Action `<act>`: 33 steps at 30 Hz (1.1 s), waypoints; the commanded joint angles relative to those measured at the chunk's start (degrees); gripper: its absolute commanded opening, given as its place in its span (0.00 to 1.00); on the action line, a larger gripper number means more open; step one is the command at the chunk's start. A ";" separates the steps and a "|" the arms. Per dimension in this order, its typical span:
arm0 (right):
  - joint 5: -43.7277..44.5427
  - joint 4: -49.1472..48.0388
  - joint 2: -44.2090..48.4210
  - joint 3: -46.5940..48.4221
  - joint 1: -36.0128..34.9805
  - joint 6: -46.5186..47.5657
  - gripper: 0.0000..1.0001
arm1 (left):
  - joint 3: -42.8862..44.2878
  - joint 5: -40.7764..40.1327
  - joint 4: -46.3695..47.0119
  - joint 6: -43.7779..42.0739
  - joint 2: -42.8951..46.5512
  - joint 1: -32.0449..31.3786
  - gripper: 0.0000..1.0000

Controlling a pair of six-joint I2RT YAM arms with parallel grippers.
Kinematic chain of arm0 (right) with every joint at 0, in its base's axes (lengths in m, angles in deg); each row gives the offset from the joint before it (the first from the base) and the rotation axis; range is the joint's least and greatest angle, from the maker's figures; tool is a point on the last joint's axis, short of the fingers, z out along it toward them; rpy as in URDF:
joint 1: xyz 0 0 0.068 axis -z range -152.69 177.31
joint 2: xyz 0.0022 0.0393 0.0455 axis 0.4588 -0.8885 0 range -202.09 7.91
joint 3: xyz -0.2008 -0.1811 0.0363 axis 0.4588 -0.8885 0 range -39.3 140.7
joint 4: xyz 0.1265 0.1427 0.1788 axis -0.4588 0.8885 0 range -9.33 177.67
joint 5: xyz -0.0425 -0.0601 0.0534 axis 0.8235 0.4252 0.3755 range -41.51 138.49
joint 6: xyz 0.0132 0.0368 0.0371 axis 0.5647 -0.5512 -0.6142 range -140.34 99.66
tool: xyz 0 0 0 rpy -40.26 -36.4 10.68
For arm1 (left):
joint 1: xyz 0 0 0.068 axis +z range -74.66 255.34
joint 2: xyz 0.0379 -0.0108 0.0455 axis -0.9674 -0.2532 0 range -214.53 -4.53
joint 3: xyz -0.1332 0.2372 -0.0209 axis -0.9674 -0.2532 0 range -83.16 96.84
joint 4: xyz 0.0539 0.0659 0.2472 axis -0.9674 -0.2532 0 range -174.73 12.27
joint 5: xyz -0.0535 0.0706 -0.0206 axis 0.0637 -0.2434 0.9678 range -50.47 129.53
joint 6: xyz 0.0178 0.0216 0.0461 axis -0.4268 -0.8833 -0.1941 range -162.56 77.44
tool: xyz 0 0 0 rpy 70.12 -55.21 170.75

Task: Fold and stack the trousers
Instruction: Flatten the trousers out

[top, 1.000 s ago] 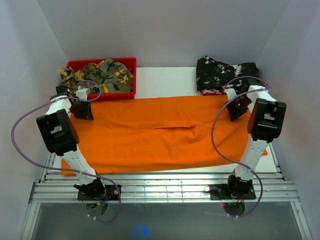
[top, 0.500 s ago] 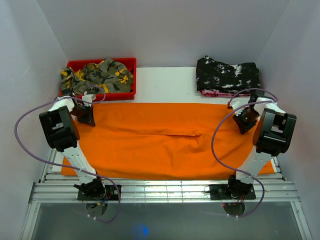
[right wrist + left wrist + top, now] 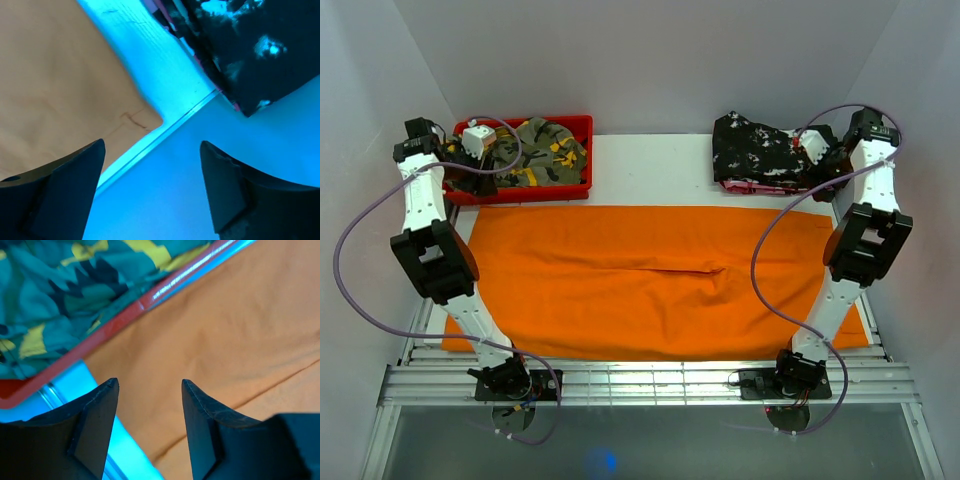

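Trousers (image 3: pixel 650 280) flat across mid-frame, likely laid out for folding. Left end effector (image 3: pixel 150 385), right end effector (image 3: pixel 152 145): both spread, empty, at upper corners.

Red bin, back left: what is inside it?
A crumpled green-yellow camouflage garment fills most of the red bin. The bin's floor and anything lying beneath the garment are covered, so they cannot be seen.

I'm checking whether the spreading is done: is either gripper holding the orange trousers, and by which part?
Nothing is held. The left gripper and the right gripper are both open and empty, clear of the trousers, which lie flat.
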 commanded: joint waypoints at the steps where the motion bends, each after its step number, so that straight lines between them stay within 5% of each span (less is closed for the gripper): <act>1: 0.05 6.81 -9.18 6.52 0.43 6.51 0.80 | 3.68 4.60 -2.17 -1.23 -1.59 0.03 0.64; 14: -2.84 6.02 -17.37 3.21 0.34 20.14 0.76 | 3.33 9.79 5.30 3.44 -3.44 1.44 0.73; 15: -2.32 6.55 -17.64 1.81 0.25 20.84 0.72 | 3.34 9.44 5.13 2.56 -3.70 1.44 0.74; 19: 0.23 9.36 -18.52 -0.83 -0.19 24.62 0.25 | 2.90 9.35 2.15 -7.27 -5.11 1.53 0.73; 22: 2.51 8.23 -15.98 -4.42 -0.10 27.79 0.08 | 4.29 8.38 -0.39 -14.22 -7.30 1.44 0.71; 27: 5.24 4.88 -12.10 -8.40 0.25 32.10 0.08 | 1.59 3.03 -5.77 -22.23 -11.17 0.30 0.59; 33: 4.72 5.06 -11.05 -6.12 0.17 32.19 0.08 | -10.09 -0.57 3.53 -18.63 -10.30 -0.23 0.46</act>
